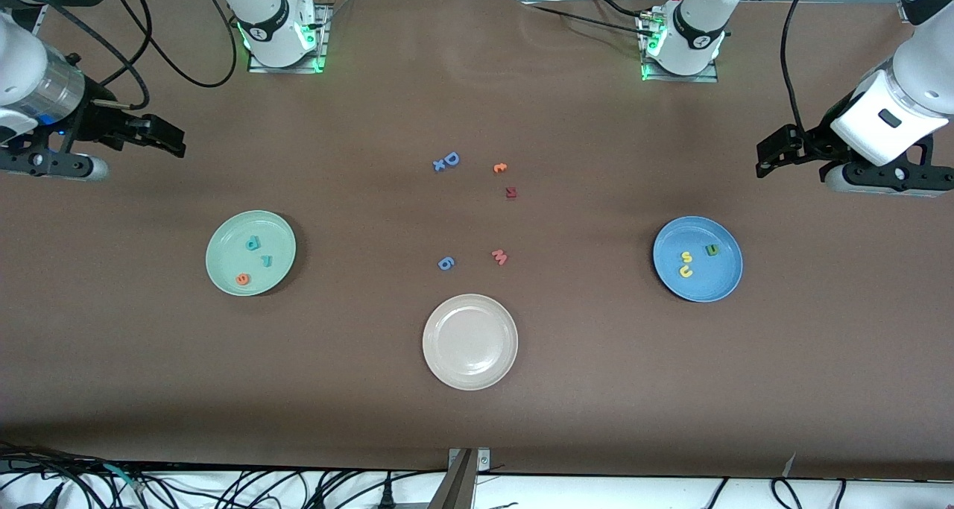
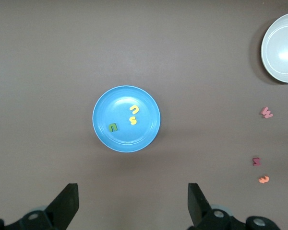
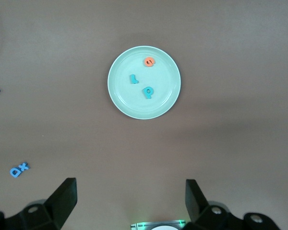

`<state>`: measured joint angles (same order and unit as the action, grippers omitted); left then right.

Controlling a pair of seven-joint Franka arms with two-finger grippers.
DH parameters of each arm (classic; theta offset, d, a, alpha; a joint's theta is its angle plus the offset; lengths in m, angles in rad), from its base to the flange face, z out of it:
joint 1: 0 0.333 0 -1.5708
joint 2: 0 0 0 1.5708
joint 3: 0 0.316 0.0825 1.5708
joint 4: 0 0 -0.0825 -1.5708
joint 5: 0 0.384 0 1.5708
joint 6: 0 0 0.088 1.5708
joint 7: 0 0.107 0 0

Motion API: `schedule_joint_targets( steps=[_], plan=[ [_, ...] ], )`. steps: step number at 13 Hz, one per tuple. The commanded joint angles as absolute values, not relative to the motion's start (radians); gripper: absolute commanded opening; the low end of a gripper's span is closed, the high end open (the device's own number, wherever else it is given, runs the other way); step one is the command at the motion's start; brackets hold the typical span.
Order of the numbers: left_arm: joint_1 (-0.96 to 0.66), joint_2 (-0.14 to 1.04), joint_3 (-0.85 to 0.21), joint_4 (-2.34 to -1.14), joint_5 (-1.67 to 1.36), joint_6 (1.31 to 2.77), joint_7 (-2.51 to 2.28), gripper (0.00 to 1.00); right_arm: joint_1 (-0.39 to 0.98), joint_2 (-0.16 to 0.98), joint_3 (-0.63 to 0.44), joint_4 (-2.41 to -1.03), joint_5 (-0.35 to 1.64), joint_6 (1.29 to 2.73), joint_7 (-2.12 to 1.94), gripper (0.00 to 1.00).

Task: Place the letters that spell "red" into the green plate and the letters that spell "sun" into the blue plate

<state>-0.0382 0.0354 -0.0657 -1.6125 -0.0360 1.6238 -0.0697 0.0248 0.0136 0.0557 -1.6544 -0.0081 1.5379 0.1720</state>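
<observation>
The green plate (image 1: 223, 259) (image 3: 129, 100) lies toward the right arm's end of the table and holds a teal d (image 1: 253, 244), a teal r (image 1: 266, 261) and an orange e (image 1: 243, 279). Toward the left arm's end, the blue plate (image 1: 715, 279) (image 2: 120, 103) holds a yellow s (image 1: 686, 256), a yellow u (image 1: 686, 272) and a dark green n (image 1: 712, 250). My right gripper (image 1: 175, 142) (image 3: 129, 187) hangs open and empty above the table near the green plate. My left gripper (image 1: 764, 159) (image 2: 133, 191) is likewise open and empty near the blue plate.
A cream-white plate (image 1: 447, 360) sits at mid-table, nearest the front camera. Loose letters lie between the plates: a blue D with an x (image 1: 447, 161), an orange letter (image 1: 499, 168), a dark red one (image 1: 510, 192), a pink m (image 1: 499, 256), a blue 6 (image 1: 446, 263).
</observation>
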Motion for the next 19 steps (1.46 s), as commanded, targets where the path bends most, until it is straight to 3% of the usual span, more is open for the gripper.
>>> schedule_joint_targets(
  steps=[1,5,19],
  plan=[
    [-0.038,0.051,-0.066,-1.577,-0.006,1.597,-0.058,1.00,0.025,-0.005,0.041,-1.640,0.015,1.493,0.141,1.00],
    [-0.040,0.051,-0.066,-1.577,-0.006,1.597,-0.058,1.00,0.026,0.005,0.035,-1.594,0.018,1.416,0.115,1.00],
    [-0.038,0.051,-0.066,-1.577,-0.006,1.597,-0.058,1.00,0.060,0.041,-0.006,-1.562,0.037,1.416,0.121,1.00]
  ],
)
